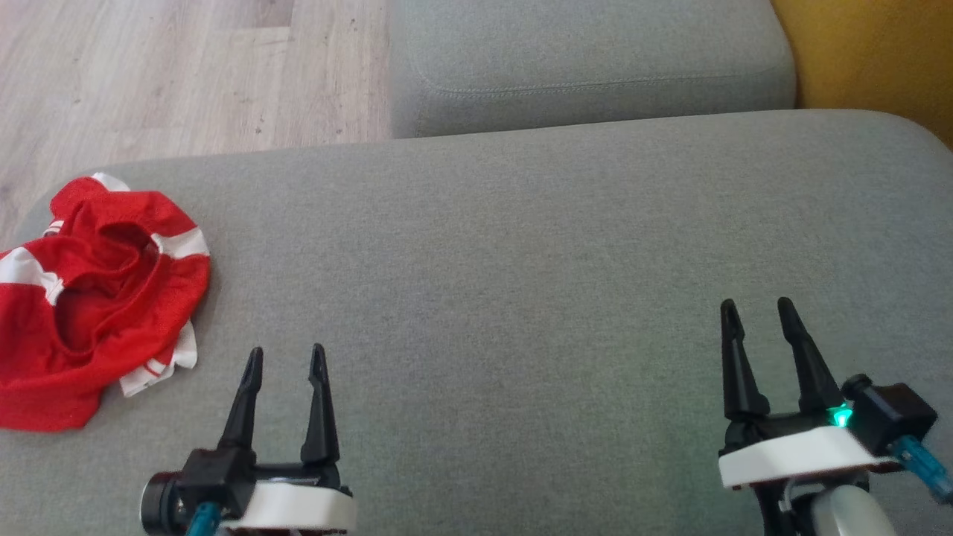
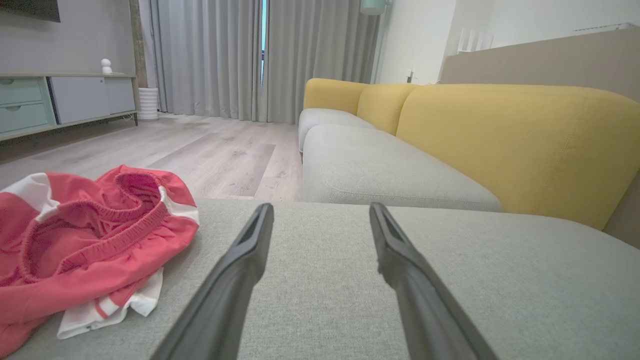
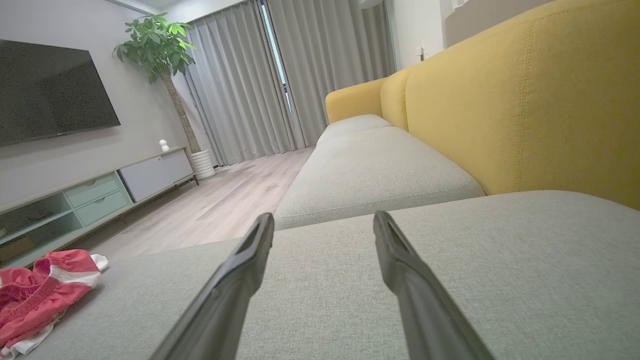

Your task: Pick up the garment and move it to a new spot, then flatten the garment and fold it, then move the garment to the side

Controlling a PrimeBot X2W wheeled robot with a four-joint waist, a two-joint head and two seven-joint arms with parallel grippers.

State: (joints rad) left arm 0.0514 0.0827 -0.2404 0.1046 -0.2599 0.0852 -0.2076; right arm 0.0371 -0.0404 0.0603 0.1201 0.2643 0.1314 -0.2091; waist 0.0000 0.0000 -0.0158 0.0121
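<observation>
The garment (image 1: pixel 93 298) is a pair of red shorts with white stripes, crumpled in a heap at the left end of the grey sofa cushion (image 1: pixel 521 246). It also appears at the left of the left wrist view, garment (image 2: pixel 85 245), and at the lower left of the right wrist view, garment (image 3: pixel 35 295). My left gripper (image 1: pixel 287 361) hovers open just right of the heap, apart from it. Far to the right, my right gripper (image 1: pixel 756 313) is open with nothing between its fingers. In each wrist view, left gripper (image 2: pixel 320 215) and right gripper (image 3: pixel 322 222) show empty fingers over bare cushion.
A second grey seat cushion (image 1: pixel 588 59) lies beyond the one in front. Yellow sofa backrest (image 2: pixel 510 140) runs along the right. Wooden floor (image 1: pixel 149 74) lies past the cushion's far left edge. A TV unit (image 3: pixel 90 195), plant (image 3: pixel 155 45) and curtains (image 2: pixel 225 55) stand further off.
</observation>
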